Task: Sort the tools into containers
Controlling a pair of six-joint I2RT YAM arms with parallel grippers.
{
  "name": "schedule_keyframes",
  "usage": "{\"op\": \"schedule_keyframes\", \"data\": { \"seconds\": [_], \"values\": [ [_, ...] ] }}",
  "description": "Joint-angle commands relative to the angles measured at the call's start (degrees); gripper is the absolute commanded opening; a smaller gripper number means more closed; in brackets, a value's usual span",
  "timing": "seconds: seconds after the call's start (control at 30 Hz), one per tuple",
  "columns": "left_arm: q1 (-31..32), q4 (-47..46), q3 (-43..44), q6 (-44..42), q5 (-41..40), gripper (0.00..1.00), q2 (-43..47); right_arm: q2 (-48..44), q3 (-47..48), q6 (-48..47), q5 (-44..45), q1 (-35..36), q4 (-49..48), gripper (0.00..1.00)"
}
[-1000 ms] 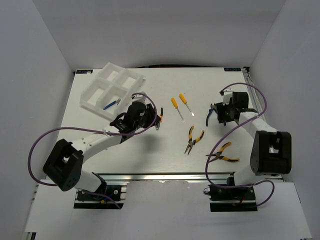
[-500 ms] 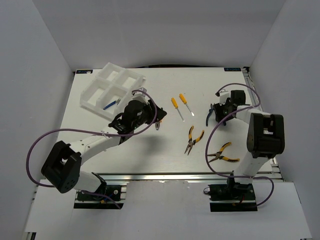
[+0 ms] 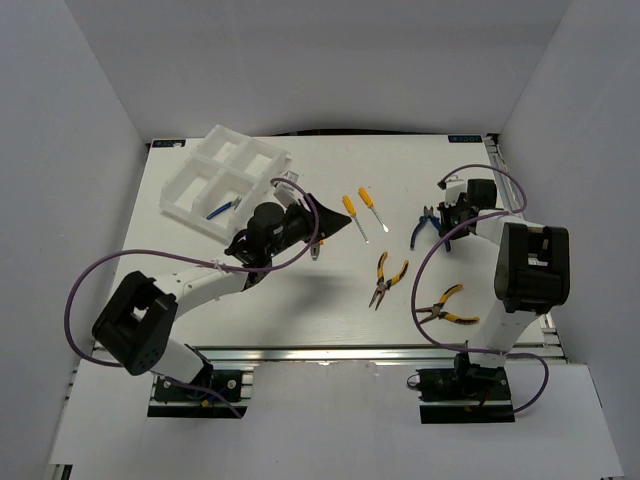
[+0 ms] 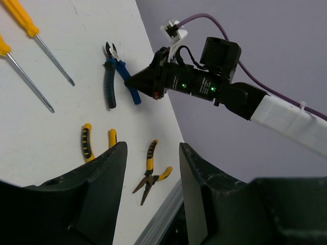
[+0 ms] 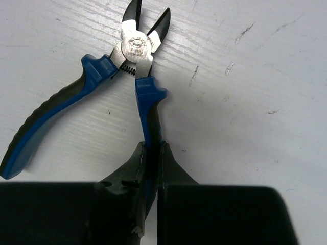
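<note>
Blue-handled pliers (image 5: 135,48) lie flat on the white table. My right gripper (image 5: 152,153) is shut on one of their blue handles; the other handle splays to the left. From above, these pliers (image 3: 424,224) sit at the right with the right gripper (image 3: 446,222) beside them. My left gripper (image 3: 332,220) hovers mid-table, open and holding nothing (image 4: 153,168). Two orange-handled screwdrivers (image 3: 352,213) (image 3: 370,205) lie just right of it. Two pairs of yellow-black pliers (image 3: 445,308) lie nearer the front. The white divided tray (image 3: 262,150) stands at the back left.
A blue-handled tool (image 3: 220,209) lies in the tray's near compartment. White walls enclose the table on three sides. A metal rail (image 3: 330,350) runs along the front edge. Purple cables loop from both arms.
My right gripper has closed onto a handle of the blue pliers. My left gripper has swung to the right, away from the tray and towards the screwdrivers.
</note>
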State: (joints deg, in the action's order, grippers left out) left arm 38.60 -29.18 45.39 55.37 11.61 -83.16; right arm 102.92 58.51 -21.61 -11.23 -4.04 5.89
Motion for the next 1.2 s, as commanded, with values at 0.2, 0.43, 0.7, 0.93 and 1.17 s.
{"op": "schedule_keyframes", "data": {
  "seconds": [0.2, 0.43, 0.7, 0.93, 1.17],
  "values": [
    [2.32, 1.15, 7.34, -1.34, 6.11, 0.57, -6.31, -16.69, -1.75, 1.42, -15.62, -0.54, 3.16, 0.0],
    [3.83, 3.97, 10.66, -3.24, 6.51, 0.58, -10.03, -27.09, -0.84, 3.24, -23.4, 3.97, 9.05, 0.0],
    [4.09, 4.28, 13.27, -3.87, 7.73, 0.63, -11.76, -32.23, -3.94, 4.53, -22.81, 14.25, 7.64, 0.0],
    [4.55, 4.15, 12.69, -3.51, 8.17, 0.63, -11.34, -32.91, -4.57, 4.56, -20.86, 17.97, 5.62, 0.0],
    [4.64, 4.54, 11.66, -3.79, 6.47, 0.63, -8.14, -31.82, -4.6, 4.68, -18.67, 18.19, 4.55, 0.0]
  ]
}}
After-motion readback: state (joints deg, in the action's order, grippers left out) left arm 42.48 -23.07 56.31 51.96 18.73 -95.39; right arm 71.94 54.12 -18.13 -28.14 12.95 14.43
